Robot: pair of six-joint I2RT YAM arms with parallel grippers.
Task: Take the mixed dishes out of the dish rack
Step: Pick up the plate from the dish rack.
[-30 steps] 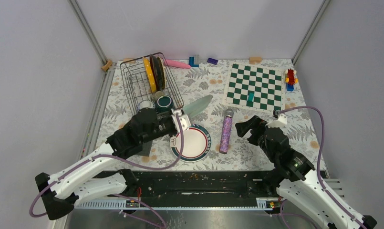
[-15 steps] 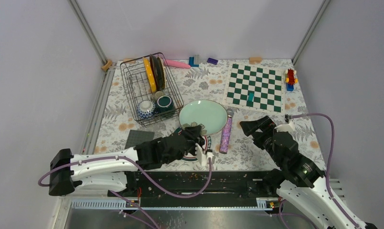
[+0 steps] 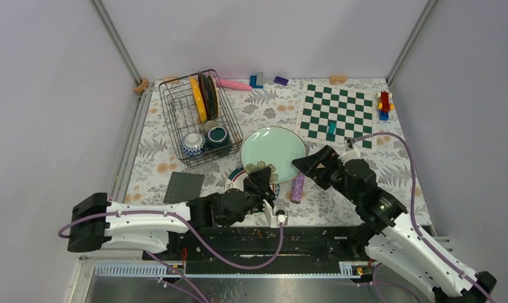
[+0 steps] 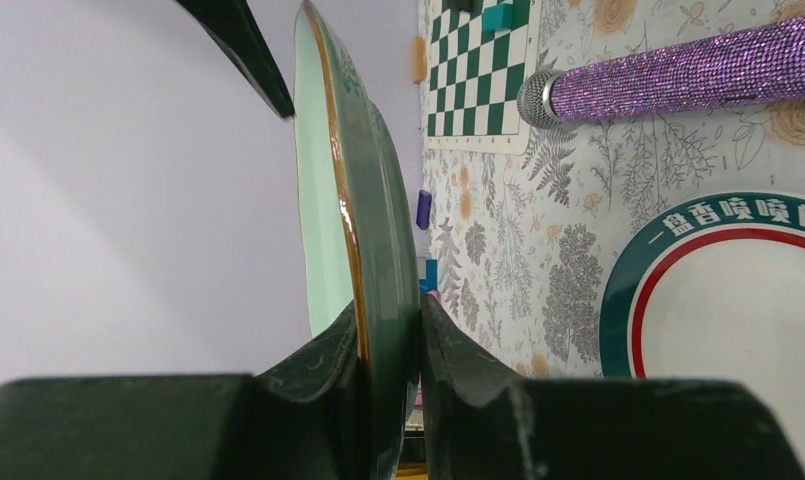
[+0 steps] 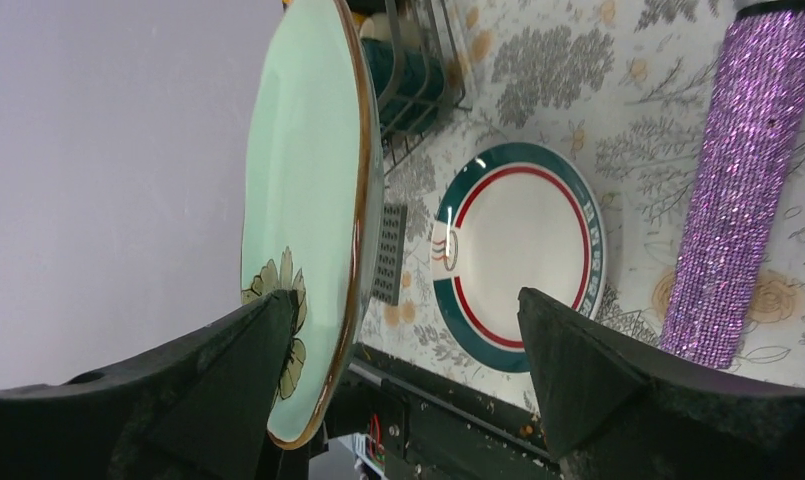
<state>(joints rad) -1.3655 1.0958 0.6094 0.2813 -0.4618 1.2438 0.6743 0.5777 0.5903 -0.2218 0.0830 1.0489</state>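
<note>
My left gripper (image 3: 262,178) is shut on the near rim of the pale green floral plate (image 3: 273,151) and holds it above the table's middle. In the left wrist view the plate (image 4: 363,200) stands edge-on between my fingers (image 4: 328,355). My right gripper (image 3: 312,161) is open, its jaws astride the plate's right edge (image 5: 303,190), not closed on it. The dish rack (image 3: 175,117) at the back left holds a yellow plate (image 3: 197,98), a dark plate (image 3: 208,93), a teal mug (image 3: 217,136), a greyish cup (image 3: 208,125) and a blue-white bowl (image 3: 192,144).
A cream plate with a teal rim and red ring (image 5: 523,255) lies on the table under the held plate. A purple glitter cylinder (image 3: 297,187) lies to its right. A grey mat (image 3: 183,187) is left of it. A chessboard (image 3: 337,115) and small toys are at the back right.
My left arm turned the green plate above the table's middle. My right gripper moved left and up to the plate's right edge, still open.
</note>
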